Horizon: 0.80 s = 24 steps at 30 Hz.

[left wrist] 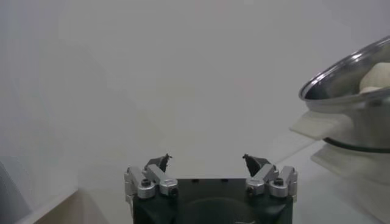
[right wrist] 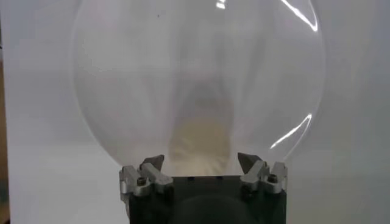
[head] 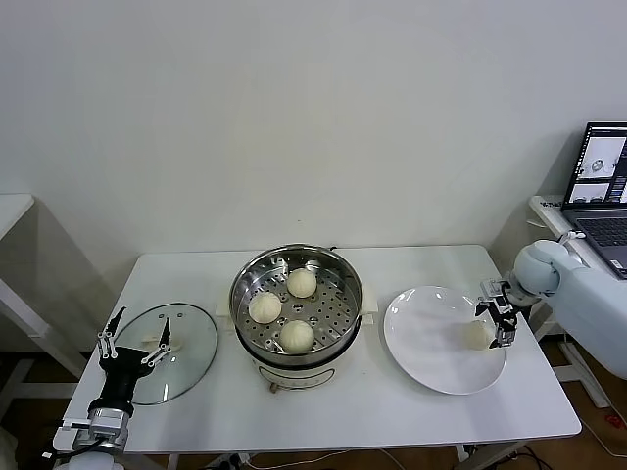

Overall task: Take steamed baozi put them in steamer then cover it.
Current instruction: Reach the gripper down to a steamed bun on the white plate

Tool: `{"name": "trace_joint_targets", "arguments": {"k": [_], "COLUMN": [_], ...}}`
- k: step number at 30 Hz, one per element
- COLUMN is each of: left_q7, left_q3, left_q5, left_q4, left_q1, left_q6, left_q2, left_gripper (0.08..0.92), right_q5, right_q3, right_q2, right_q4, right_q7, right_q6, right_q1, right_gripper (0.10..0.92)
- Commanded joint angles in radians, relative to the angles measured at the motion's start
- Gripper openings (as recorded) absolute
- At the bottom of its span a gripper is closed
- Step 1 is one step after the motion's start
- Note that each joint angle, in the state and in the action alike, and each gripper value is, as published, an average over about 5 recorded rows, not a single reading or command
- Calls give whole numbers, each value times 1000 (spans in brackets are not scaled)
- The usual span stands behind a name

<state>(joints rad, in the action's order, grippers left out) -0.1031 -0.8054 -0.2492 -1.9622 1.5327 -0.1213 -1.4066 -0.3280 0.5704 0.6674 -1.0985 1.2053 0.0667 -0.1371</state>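
On the right side of the table I have the right gripper (head: 498,320) hanging over the near-right edge of the white plate (head: 426,343), jaws spread wide and holding nothing, with the last baozi (head: 477,335) sitting on the plate just beside and below its fingertips; in the right wrist view that bun (right wrist: 198,143) lies straight ahead between the open jaws. Three buns (head: 284,308) already rest on the perforated tray inside the steamer (head: 296,304) at the table's middle, so I judge I am on the fourth and final pick. My next move calls for lowering the jaws squarely around the bun, closing gently enough not to squash the soft dough, then lifting clear of the plate's rim and carrying it left into the free spot on the tray. My left gripper (head: 133,342) waits high at the table's front-left corner, also fully open and empty, poised well over the near edge of the glass cover (head: 181,343) lying flat on the table left of the steamer. Covering comes only after that bun is in.
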Motion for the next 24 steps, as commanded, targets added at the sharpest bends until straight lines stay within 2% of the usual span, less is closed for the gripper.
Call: {"name": "trace_joint_targets", "arguments": {"k": [1,8,15,24], "left_q7": [-1,0,0,2], "left_q3": [1,2,5,8], "left_q5": [-1,-3,-8,-9], "left_q4": [3,6,12,10], "left_q1": [0,-3,-7,-9], "left_q6": [-1,-2,-2,0], "left_q2": [0,-1,-1,-2], "left_gripper": [823,823,823,823], "right_q5": [-25,-28,-38,-10], "right_q3": [-20,-20,-22,-22], "right_q2": [19,29,32,21], "right_q4": [22,29,32,16], "right_q7": [-14,-9,-7,-5], "right_q6": [-5,-5,-9,-8], "right_q1": [-26,-25,-29,-15], "right_gripper": [823,822,711,690]}}
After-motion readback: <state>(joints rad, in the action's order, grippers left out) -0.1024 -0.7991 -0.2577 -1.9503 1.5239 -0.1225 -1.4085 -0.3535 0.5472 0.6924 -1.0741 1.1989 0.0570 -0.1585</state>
